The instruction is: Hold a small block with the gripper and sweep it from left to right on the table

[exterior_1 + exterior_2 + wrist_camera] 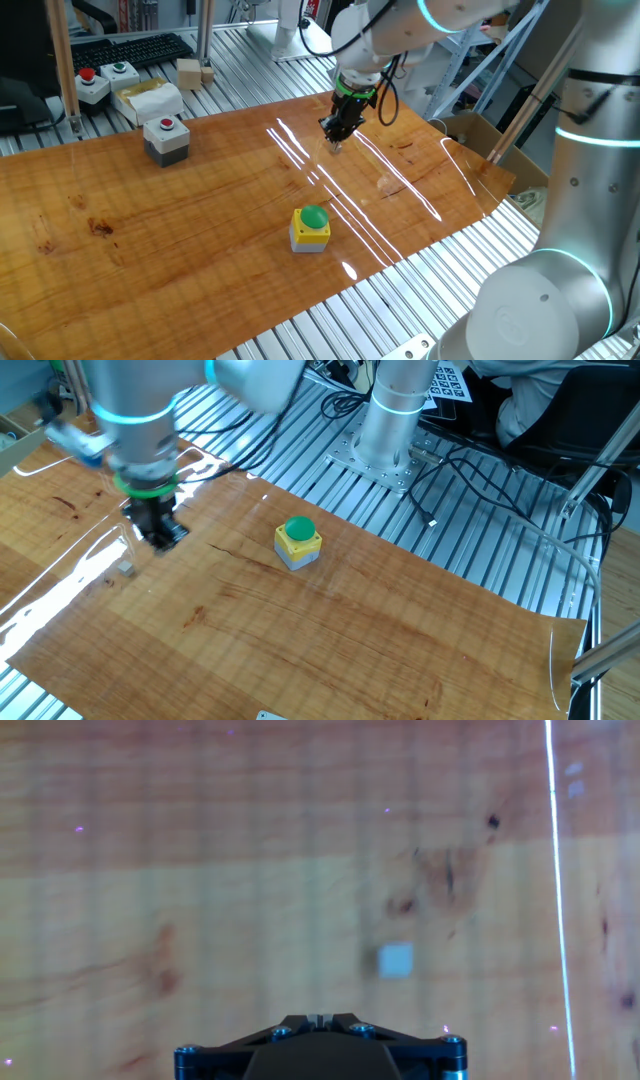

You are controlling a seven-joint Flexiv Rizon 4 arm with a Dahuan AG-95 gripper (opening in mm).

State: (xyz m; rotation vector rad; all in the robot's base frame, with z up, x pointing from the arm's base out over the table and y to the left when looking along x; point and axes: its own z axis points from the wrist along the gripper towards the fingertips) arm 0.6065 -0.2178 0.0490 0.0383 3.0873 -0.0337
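The small block is a tiny pale cube lying free on the table, a little ahead and to the right of my fingertips in the hand view. In the other fixed view it lies on the board just down-left of my gripper. My gripper, black with a green ring above it, hangs just above the far middle of the table. Its jaws meet with nothing between them. In the one fixed view I can make the block out under the gripper.
A yellow-and-grey box with a green button stands mid-board and also shows in the other fixed view. A grey box with a red button stands at the back left. More button boxes, wooden blocks and a keyboard lie on the slatted frame behind.
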